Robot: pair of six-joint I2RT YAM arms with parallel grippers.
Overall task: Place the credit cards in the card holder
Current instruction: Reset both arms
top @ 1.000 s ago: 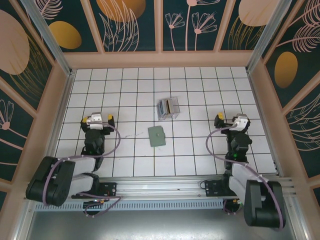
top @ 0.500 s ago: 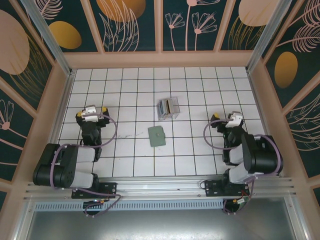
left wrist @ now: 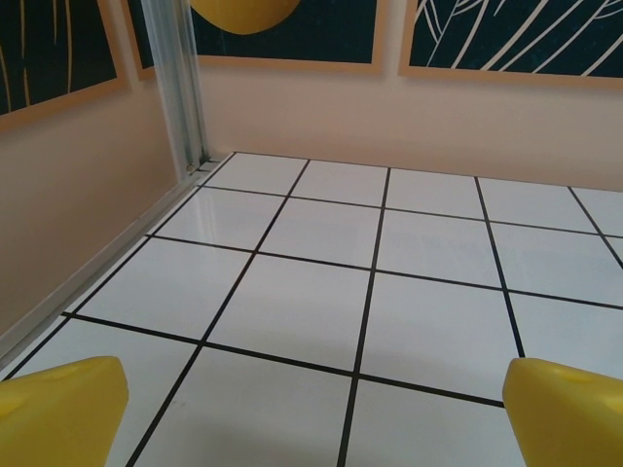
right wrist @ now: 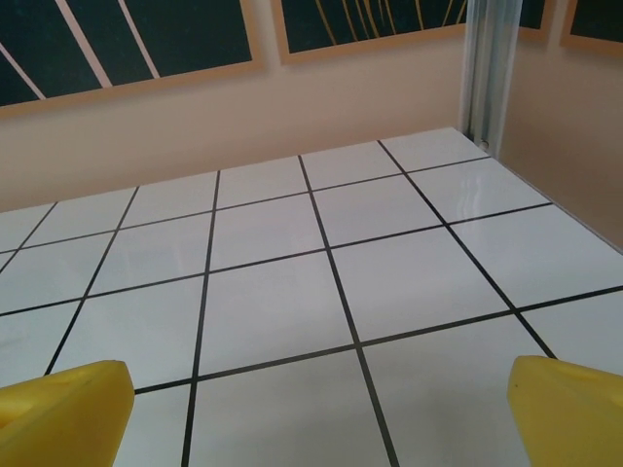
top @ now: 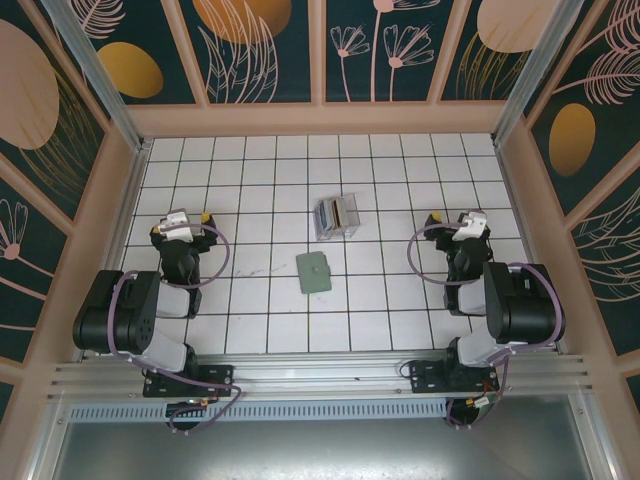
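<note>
The card holder (top: pixel 314 271) lies shut and flat, grey-green, on the white tiles at mid-table. Just behind it stands a small clear box (top: pixel 337 216) with the credit cards (top: pixel 333 214) upright inside, blue, white and tan edges showing. My left gripper (top: pixel 183 220) is far to the left of both, open and empty. My right gripper (top: pixel 455 220) is far to the right, open and empty too. In the left wrist view the yellow fingertips (left wrist: pixel 58 409) stand wide apart over bare tiles, as do the yellow fingertips (right wrist: pixel 63 413) in the right wrist view.
Peach walls with dark floral panels close the table (top: pixel 260 180) on three sides. An aluminium post (left wrist: pixel 180 88) marks the far left corner and another post (right wrist: pixel 492 68) the far right one. A rail (top: pixel 320 375) runs along the near edge.
Both arms have moved a little forward. The left gripper shifted left and away from me; the right gripper moved away from me and slightly left. Wallet and box are unmoved.
</note>
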